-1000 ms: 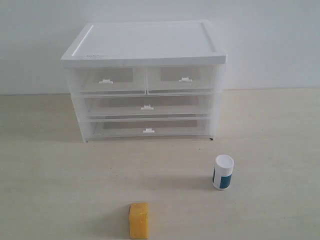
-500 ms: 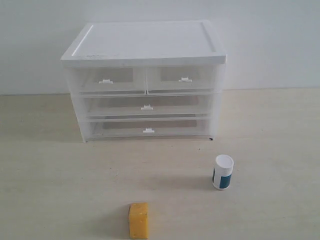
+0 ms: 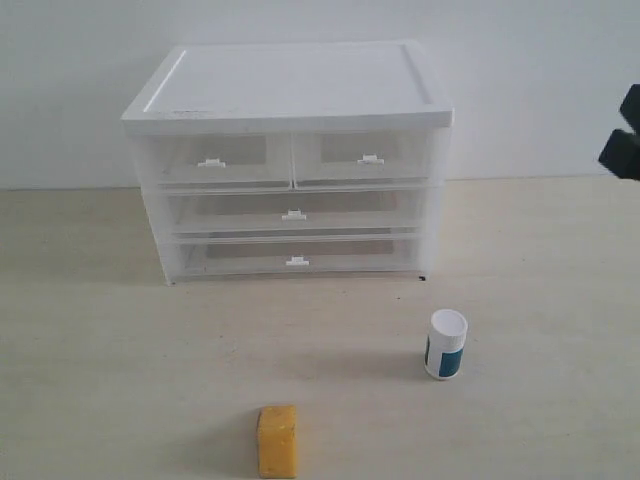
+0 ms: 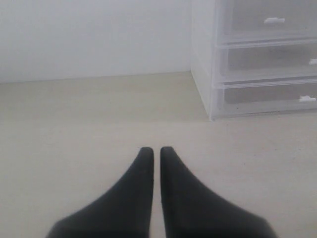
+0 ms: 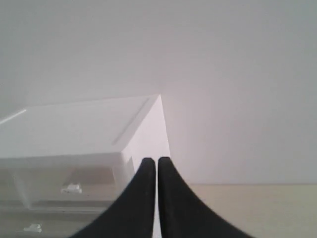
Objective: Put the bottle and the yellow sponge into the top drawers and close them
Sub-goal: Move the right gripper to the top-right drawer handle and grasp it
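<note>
The white bottle [image 3: 446,344] with a teal-blue label stands upright on the table, right of centre. Nearer the front edge lies the yellow sponge [image 3: 277,441]. Both top drawers, the left one [image 3: 212,160] and the right one [image 3: 368,157], are shut inside the white cabinet [image 3: 290,90]. My right gripper [image 5: 157,160] is shut and empty, raised off to the cabinet's right; a dark part of that arm [image 3: 624,136] shows at the exterior view's right edge. My left gripper [image 4: 153,150] is shut and empty, well above the table to the cabinet's left, out of the exterior view.
Two full-width drawers [image 3: 293,214] [image 3: 297,261] sit shut below the top pair. A pale wall stands behind the cabinet. The wooden table [image 3: 100,350] spreads around the cabinet.
A dark part of the right arm has come into the exterior view at the right edge. The bottle, sponge and drawers have not moved.
</note>
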Controlling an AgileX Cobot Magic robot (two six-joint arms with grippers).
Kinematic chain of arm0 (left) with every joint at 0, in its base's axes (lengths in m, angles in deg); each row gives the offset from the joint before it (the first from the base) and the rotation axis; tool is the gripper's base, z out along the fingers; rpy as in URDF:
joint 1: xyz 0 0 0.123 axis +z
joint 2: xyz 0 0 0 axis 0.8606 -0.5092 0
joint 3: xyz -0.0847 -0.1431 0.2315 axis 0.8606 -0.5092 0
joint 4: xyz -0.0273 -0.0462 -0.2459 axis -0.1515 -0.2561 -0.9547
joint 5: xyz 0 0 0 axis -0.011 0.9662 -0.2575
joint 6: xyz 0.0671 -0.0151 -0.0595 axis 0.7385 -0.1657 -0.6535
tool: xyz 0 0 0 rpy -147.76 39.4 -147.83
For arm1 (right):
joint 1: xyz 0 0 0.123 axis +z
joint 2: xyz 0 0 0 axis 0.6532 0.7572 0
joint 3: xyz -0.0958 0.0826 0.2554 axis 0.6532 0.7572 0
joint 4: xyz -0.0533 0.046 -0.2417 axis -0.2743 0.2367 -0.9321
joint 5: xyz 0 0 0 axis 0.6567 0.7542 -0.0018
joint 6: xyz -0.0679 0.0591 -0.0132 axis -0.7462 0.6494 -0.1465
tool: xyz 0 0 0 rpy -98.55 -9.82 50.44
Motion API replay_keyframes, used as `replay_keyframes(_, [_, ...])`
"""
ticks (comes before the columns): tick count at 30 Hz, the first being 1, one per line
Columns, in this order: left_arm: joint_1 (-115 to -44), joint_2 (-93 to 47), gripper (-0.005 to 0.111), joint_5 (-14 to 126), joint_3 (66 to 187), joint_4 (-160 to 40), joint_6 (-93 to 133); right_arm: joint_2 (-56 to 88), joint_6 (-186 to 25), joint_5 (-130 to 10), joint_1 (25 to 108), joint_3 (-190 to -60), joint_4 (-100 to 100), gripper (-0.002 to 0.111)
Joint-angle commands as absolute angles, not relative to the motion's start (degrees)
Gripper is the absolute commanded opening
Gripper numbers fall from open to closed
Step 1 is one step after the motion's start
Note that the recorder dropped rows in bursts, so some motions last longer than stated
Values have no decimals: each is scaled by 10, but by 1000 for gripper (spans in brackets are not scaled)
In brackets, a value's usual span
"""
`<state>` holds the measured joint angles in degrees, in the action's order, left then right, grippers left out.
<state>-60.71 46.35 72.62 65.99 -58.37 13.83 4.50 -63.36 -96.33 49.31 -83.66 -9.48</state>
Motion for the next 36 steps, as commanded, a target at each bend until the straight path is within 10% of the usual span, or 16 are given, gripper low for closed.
replay_keyframes(1, [-606, 465, 4, 722, 658, -588, 140, 111, -642, -1016, 496, -840, -97, 0])
replay_keyframes(16, [-606, 465, 4, 722, 658, -588, 140, 313, -836, -1292, 771, -840, 232, 0])
replay_keyframes(29, [-606, 465, 4, 722, 658, -588, 140, 470, -757, -1303, 802, -914, 221, 0])
replay_keyframes(36, [-606, 465, 4, 722, 658, -588, 140, 523, -757, -1303, 802, -974, 187, 28])
